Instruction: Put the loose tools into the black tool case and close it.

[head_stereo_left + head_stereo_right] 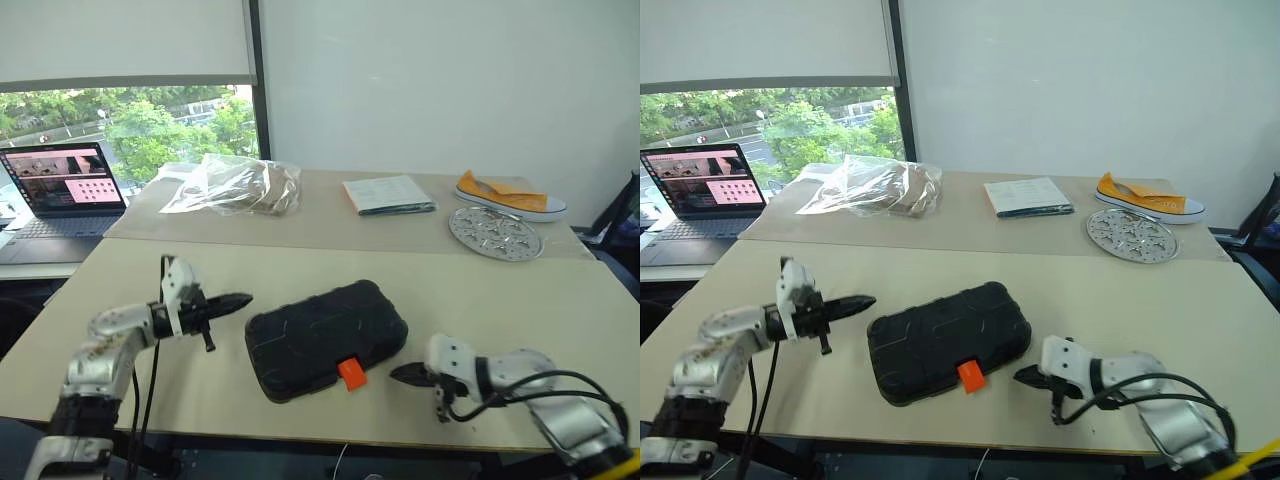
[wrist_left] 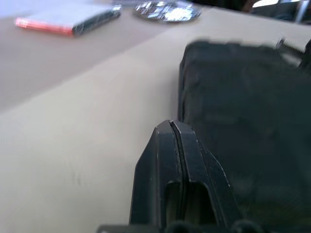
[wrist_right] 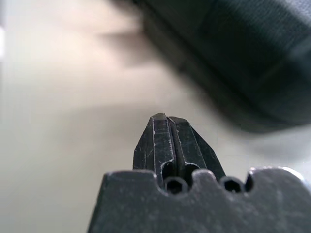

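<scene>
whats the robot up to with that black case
The black tool case lies shut on the table, its orange latch facing the robot. The left hand and right hand sit on either side of it, both shut and holding nothing, neither touching it. No loose tools lie on the table, so the packing looks done.

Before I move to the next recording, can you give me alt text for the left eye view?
A closed black moulded-plastic tool case with a small orange latch lies on a beige table, between the left gripper and right gripper, both with jaws shut and empty. Behind lie a clear plastic bag, booklet, yellow shoe, perforated metal disc and open laptop.
</scene>
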You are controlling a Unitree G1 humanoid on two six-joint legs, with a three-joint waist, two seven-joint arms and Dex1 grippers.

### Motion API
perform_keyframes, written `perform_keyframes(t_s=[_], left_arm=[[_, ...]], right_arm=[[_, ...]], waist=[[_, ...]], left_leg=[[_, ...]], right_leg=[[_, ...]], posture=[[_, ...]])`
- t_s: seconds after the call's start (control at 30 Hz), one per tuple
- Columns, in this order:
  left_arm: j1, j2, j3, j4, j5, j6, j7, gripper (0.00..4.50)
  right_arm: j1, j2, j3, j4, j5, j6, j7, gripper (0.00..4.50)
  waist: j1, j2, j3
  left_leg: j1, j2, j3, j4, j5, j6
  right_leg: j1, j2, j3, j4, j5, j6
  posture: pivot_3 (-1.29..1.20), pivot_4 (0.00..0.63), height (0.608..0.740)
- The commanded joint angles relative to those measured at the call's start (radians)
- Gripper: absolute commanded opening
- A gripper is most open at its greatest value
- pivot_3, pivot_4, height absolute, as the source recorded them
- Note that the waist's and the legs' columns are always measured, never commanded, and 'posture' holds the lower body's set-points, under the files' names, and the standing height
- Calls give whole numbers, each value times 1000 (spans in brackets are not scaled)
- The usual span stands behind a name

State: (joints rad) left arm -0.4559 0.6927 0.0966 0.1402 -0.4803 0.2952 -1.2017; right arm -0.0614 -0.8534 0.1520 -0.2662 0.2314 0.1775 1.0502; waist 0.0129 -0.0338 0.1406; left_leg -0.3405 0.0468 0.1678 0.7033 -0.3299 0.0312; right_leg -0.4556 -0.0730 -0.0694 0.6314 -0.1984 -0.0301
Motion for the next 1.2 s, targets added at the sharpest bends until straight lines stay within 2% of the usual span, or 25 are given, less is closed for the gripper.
perform_keyframes(t_s=[0.03,0.1,0.27,0.5,0.63,0.97,1.2], left_arm=[[-57,-10,-120,-69,49,32,-33,39],[-84,-28,-186,-60,109,18,-24,39],[-124,-87,-255,-8,178,2,6,39],[-116,-119,-302,50,247,-65,5,39],[-91,-123,-313,63,263,-86,5,39],[-91,-138,-309,73,279,-86,27,39],[-91,-125,-303,16,269,-31,40,39]], right_arm=[[42,-14,-67,-213,133,132,-7,0],[53,-11,-63,-267,143,178,-27,0],[47,5,-8,-313,109,222,-59,0],[-33,26,-25,-365,168,265,-60,0],[-77,45,1,-328,149,262,-64,0],[-186,127,160,-155,-17,131,-40,0],[-166,144,172,-128,-39,98,-25,0]], waist=[[-1,0,0],[-5,0,0],[-5,0,0],[-2,0,0],[-2,0,0],[-3,2,-2],[-3,2,-2]], left_leg=[[0,-1,0,0,0,0],[0,-1,-1,0,0,0],[1,-1,-1,1,0,0],[0,-2,-1,2,0,0],[2,-2,-2,2,0,1],[5,-2,-2,2,-1,3],[6,-2,-3,2,-1,3]], right_leg=[[0,0,0,0,0,0],[0,0,1,0,0,0],[1,2,3,0,0,1],[1,1,3,0,0,0],[2,1,2,0,0,0],[7,0,2,0,0,1],[8,0,1,0,0,1]], posture=[[0,150,740],[0,150,740],[0,150,740],[0,150,740],[0,150,740],[0,150,740],[0,150,740]])
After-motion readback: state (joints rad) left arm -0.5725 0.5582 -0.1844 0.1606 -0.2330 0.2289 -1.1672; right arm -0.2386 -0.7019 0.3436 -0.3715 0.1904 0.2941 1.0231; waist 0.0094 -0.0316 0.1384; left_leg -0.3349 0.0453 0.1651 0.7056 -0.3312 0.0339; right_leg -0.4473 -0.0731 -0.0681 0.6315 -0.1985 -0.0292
